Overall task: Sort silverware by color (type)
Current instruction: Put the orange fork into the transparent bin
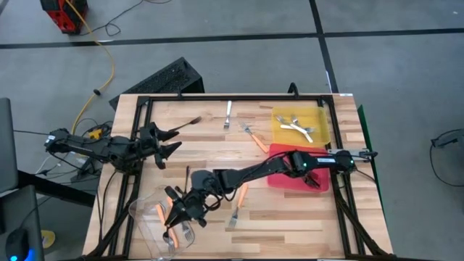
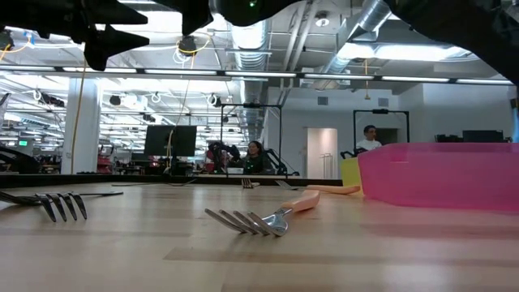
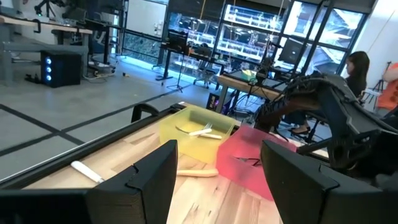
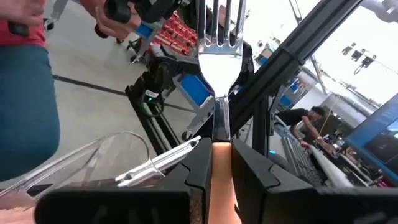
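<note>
The orange-handled fork [image 4: 219, 93] is pinched by its handle in the right gripper [image 4: 219, 168], tines pointing away, above the clear tub [image 1: 148, 221] at the table's near left corner. To do this well, lower it inside the tub wall and keep the pinch firm until it can be released into the tub, its tray. The left gripper [image 3: 214, 174] waits with fingers spread and empty near the table's left edge; the tub's contents are hard to make out.
</note>
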### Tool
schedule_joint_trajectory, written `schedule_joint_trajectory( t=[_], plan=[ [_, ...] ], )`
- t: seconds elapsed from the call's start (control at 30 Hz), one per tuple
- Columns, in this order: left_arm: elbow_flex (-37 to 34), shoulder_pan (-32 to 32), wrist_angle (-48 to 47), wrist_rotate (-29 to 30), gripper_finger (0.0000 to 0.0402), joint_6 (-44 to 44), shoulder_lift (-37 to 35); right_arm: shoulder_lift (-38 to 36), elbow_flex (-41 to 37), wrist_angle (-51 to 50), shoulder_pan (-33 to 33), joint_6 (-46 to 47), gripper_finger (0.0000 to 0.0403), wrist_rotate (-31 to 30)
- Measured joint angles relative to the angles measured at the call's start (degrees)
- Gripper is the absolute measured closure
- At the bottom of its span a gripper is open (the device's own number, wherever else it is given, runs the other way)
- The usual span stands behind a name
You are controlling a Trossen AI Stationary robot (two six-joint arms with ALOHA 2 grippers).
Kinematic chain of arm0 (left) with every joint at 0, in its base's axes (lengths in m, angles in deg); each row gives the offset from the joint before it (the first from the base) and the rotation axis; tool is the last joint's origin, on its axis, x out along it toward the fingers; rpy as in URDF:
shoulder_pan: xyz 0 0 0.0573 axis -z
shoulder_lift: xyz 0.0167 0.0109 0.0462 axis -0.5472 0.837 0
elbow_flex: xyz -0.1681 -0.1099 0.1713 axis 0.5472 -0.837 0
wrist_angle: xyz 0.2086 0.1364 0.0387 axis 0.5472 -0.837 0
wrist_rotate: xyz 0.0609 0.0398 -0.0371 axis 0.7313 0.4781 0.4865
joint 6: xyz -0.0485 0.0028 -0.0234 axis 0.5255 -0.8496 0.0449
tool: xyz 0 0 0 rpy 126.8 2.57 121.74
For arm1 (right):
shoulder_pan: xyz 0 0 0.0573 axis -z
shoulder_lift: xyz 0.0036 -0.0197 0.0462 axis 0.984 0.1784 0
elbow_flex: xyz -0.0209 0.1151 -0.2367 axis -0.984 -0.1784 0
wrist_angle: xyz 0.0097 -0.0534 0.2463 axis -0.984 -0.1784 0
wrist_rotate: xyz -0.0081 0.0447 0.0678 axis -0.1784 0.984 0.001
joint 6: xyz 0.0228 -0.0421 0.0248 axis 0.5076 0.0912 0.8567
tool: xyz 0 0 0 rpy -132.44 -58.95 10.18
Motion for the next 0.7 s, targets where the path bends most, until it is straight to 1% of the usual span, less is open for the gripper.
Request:
schedule_joint_trajectory(
  t=[0.2,0.3,0.43,0.7],
  plan=[
    [0.0,0.0,-0.04,0.37,0.0187,-0.44,0.0,0.04,-0.02,-6.64,0.55,-9.69,0.0332,0.18],
    [0.0,0.0,-0.04,0.42,0.0187,-0.59,0.0,0.02,-0.02,-6.87,0.58,-11.28,0.0332,0.29],
    [0.0,0.0,-0.02,0.44,0.0187,-0.63,0.0,0.02,-0.02,-6.98,0.49,-12.63,0.0332,3.25],
    [0.0,0.0,-0.02,0.46,0.0187,-0.63,0.0,0.02,-0.02,-7.15,-0.32,-19.35,0.0332,3.23]
  ],
)
